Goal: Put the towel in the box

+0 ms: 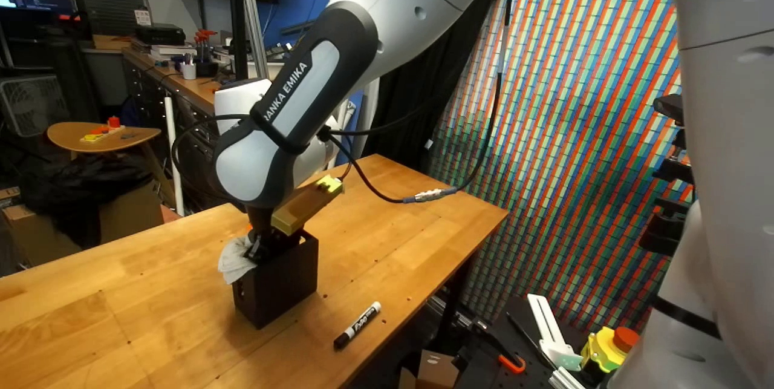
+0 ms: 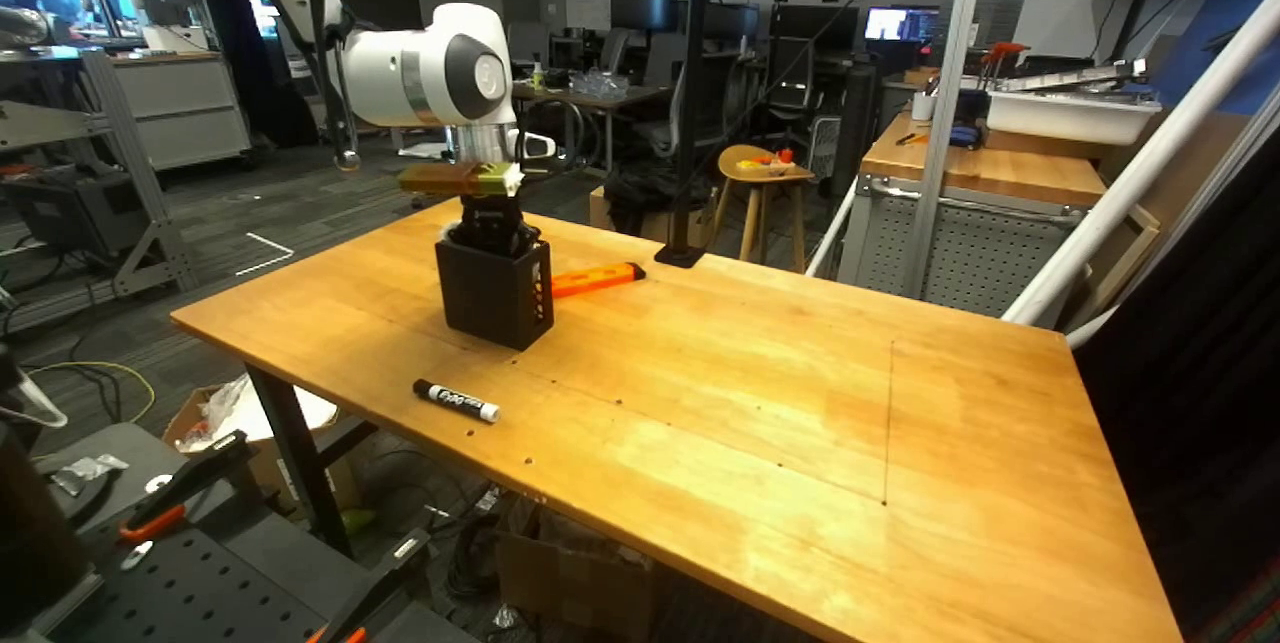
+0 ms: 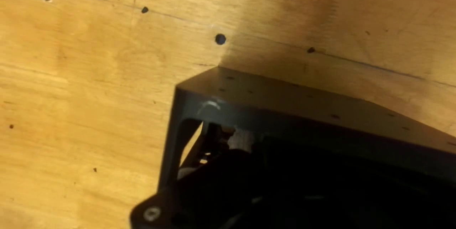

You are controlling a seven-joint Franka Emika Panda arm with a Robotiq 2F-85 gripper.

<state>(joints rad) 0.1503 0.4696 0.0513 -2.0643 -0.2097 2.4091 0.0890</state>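
- At the left, in an exterior view, the towel (image 1: 234,261) spills over the rim of the box, a loose part hanging outside; the rest presumably goes down inside, behind the walls.
- Just right of it, the gripper (image 1: 260,247) points down into the box's mouth. Its fingertips are hidden there, so whether they pinch cloth or stand apart cannot be told.
- Next comes the box (image 1: 285,283), upright on the table (image 1: 399,244). The wrist view shows a dark interior with a small pale bit that may be towel. The step in hand looks like the placing itself, well advanced but unfinished while cloth overhangs.
- The next move probably calls for letting go, if the towel is held, rising straight up without dragging cloth or tipping the box, then tucking the overhang in.
- Farthest right, the marker (image 1: 357,325) lies apart from the box and plays no part.
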